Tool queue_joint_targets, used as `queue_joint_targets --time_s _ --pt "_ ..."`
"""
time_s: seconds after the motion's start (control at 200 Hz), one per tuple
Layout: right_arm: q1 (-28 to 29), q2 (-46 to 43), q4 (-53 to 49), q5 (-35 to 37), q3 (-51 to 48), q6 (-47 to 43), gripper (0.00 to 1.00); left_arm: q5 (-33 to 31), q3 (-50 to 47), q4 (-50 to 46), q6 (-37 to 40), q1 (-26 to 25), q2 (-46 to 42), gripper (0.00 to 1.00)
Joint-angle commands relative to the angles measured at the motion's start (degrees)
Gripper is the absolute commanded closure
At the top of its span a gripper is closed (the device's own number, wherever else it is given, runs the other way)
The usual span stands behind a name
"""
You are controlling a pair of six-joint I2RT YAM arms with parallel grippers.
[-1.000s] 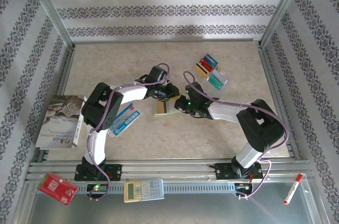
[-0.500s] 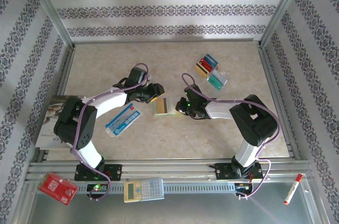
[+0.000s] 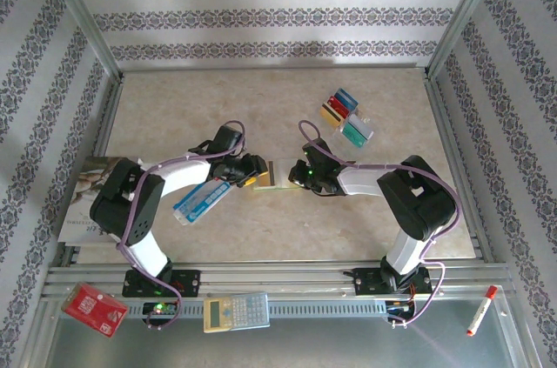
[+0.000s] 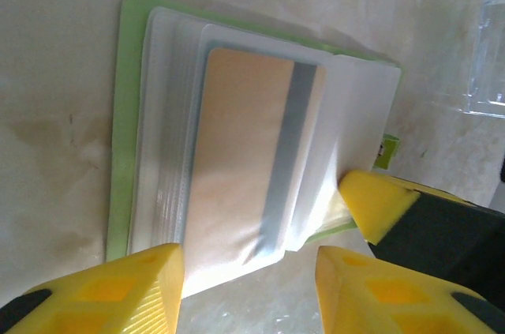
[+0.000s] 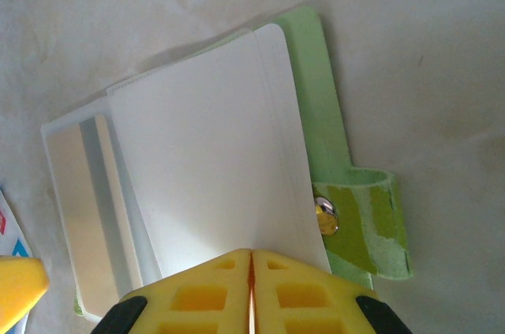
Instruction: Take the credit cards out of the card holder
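Beige table, blue-white packet beside card holder

Book sits at the tabletop's left edge, hanging partly off it. Blue-and-white packet lies angled just right of the book, toward the near-left corner. On the metal shelf past the near edge: red board at the left end, calculator right of it, red-and-white marker near the right end.
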Motion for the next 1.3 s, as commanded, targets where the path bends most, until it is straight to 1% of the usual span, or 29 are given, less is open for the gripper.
queue_joint_targets --time_s 0.0,0.1,0.325,0.48,0.614,0.684,0.749,0.864,0.984,1.054,1.294 --pt "-0.8 1.63 -1.96 1.51 -1.12 -0.16 0.89 0.98 0.63 1.98 -0.8 -0.88 1.61 0.54" --pt "-0.85 1.94 -1.95 1.35 -0.95 -0.08 0.89 1.01 0.89 2.34 -0.8 -0.95 2.48 0.55" --pt "-1.33 1.9 -1.88 0.94 -1.03 0.01 0.89 1.11 1.1 2.36 -0.71 -0.96 3.7 0.55" --pt "-1.82 1.55 -1.77 0.48 -1.12 -0.16 0.89 0.43 2.08 -0.09 0.02 -1.08 4.44 0.52" --pt "-1.99 1.79 -1.85 0.18 -1.12 -0.35 0.89 -1.33 2.52 -2.32 1.5 -1.13 4.09 0.51" --pt "-1.99 1.57 -1.85 -0.21 -0.96 -0.76 0.89 -0.03 2.75 -1.87 1.75 -1.23 4.68 0.54" --pt "-2.12 0.42 -1.58 -0.85 -0.94 -1.47 0.89 0.98 2.96 -1.23 1.77 -1.47 5.18 0.58" --pt "-2.01 -3.39 -0.87 -3.08 -0.06 -4.62 0.89 0.41 3.14 -2.29 2.91 -1.51 5.15 0.64" --pt "-0.76 -6.01 -3.9 -4.14 3.23 -9.21 0.89 0.44 3.1 -2.8 3.49 -1.49 5.31 0.67" --pt "0.43 -5.38 -7.59 -2.77 5.82 -12.43 0.86 0.51 2.97 -2.61 3.5 -1.53 5.32 0.69" --pt "2.46 0.5 -19.16 1.67 15.36 -20.92 0.69 0.47 2.69 -2.47 3.68 -1.55 5.23 0.72"
